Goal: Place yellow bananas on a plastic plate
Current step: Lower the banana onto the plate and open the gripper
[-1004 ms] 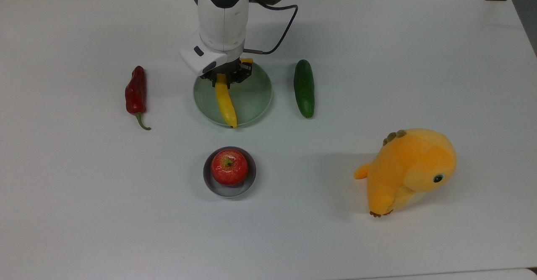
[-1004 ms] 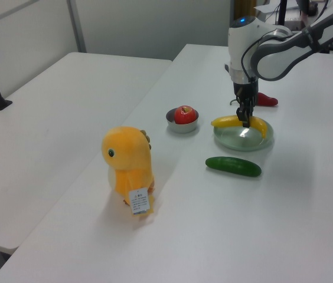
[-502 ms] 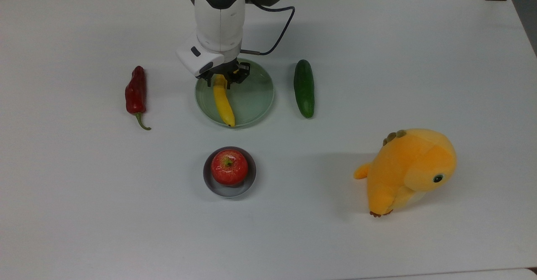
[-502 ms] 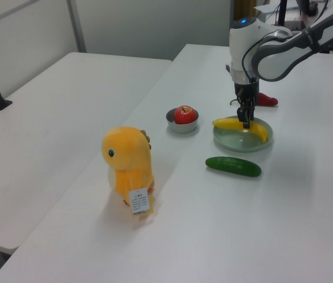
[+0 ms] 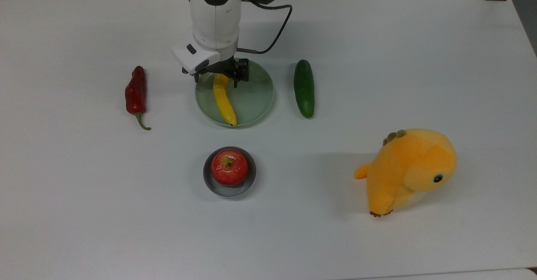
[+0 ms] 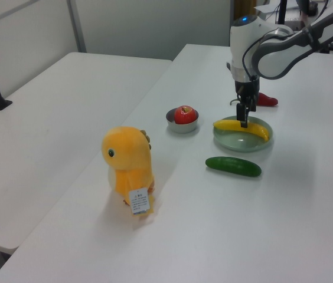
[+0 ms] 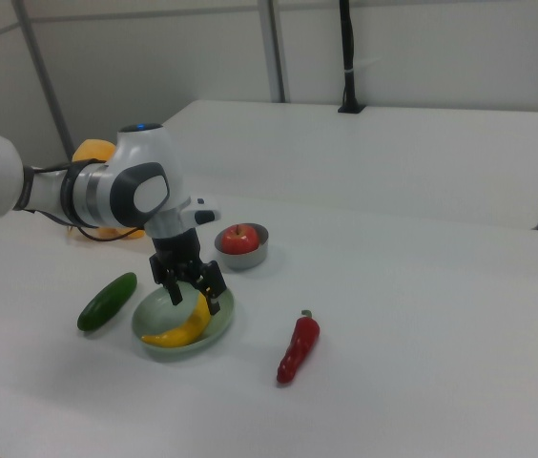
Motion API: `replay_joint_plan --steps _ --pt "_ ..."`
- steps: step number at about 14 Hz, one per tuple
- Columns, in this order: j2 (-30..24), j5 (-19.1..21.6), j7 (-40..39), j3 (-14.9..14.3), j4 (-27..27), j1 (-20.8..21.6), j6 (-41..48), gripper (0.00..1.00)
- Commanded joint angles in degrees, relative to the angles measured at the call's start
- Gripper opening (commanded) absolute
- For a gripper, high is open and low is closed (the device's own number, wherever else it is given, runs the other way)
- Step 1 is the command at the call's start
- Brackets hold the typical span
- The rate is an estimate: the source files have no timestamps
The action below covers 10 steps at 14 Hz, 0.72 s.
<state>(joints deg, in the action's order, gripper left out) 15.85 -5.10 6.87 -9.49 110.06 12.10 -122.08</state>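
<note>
While lying across the plastic plate (image 5: 256,99), the yellow banana sits just beneath the gripper (image 5: 222,73), fingers spread wide either side of the middle, nothing held; cucumber (image 5: 304,88) beside plate, apart.

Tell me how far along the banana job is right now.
Done, by the look of it: the banana lies on the mint-green plate, its dark tip at the rim nearest the apple. In hand: nothing; the gripper hangs open just above the banana's middle, fingers apart and not clamping it. Left: probably only lifting the arm clear.
</note>
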Motion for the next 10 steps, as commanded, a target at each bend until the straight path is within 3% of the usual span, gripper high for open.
replay_joint_plan --steps 1,7,10 --pt "-4.0 0.5 -0.8 -0.4 0.1 0.1 2.9 1.00" --pt "-10.6 1.3 -0.6 -0.4 -6.1 -1.4 15.0 1.00" --pt "-12.2 6.0 -0.6 -0.4 -13.2 -3.0 23.3 1.00"
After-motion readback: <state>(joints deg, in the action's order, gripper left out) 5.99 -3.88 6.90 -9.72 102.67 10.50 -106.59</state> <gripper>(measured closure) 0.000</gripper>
